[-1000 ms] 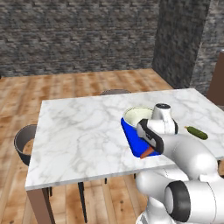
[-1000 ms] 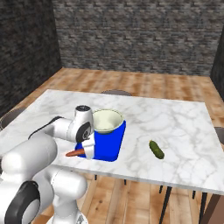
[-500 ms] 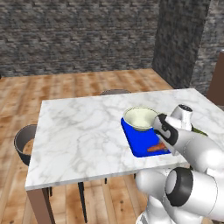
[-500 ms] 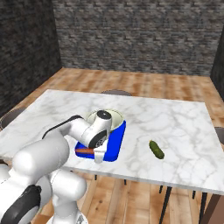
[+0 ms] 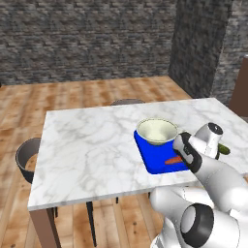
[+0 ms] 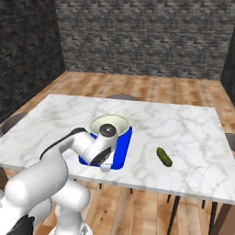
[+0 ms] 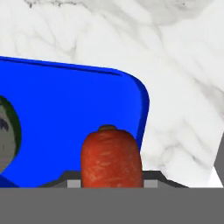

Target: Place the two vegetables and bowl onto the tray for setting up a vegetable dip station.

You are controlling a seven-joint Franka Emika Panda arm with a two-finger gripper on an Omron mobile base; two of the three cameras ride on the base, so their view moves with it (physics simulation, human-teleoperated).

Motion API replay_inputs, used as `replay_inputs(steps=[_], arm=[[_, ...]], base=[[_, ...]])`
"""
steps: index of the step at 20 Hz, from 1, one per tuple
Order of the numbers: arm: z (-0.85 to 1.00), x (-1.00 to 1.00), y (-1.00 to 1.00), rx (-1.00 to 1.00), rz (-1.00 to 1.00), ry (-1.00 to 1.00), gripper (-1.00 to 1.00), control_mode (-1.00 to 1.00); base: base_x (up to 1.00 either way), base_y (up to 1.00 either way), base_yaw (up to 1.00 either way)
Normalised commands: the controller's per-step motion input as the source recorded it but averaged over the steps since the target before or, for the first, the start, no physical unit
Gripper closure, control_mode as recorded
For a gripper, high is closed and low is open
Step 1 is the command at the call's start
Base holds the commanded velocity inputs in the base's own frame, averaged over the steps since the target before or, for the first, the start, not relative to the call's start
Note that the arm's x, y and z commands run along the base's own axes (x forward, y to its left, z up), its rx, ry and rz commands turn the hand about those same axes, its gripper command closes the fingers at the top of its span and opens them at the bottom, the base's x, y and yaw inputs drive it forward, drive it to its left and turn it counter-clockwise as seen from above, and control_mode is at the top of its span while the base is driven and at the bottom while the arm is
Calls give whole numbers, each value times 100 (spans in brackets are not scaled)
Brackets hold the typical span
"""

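Gripper (image 7: 111, 186) clamped on carrot (image 7: 111, 157), low over near corner of tray (image 5: 155, 157). Carrot light, stiff, smooth, tapered; mid-body grip looks safest. Bowl (image 5: 156, 131) at tray's far end; cucumber (image 6: 164, 156) well right of tray.

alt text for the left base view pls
A white robot arm holds an orange carrot low over a blue tray on a marble table; a cream bowl sits on the tray's far end.
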Motion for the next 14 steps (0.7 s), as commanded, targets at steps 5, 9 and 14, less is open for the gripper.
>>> replay_inputs(steps=[5,9,14], arm=[[0,18,-13,0,-15,2,100,-100],[0,28,-6,0,-10,5,100,-100],[-7,24,0,0,-3,-1,100,-100]], base=[[0,0,0],[0,0,0],[0,0,0]])
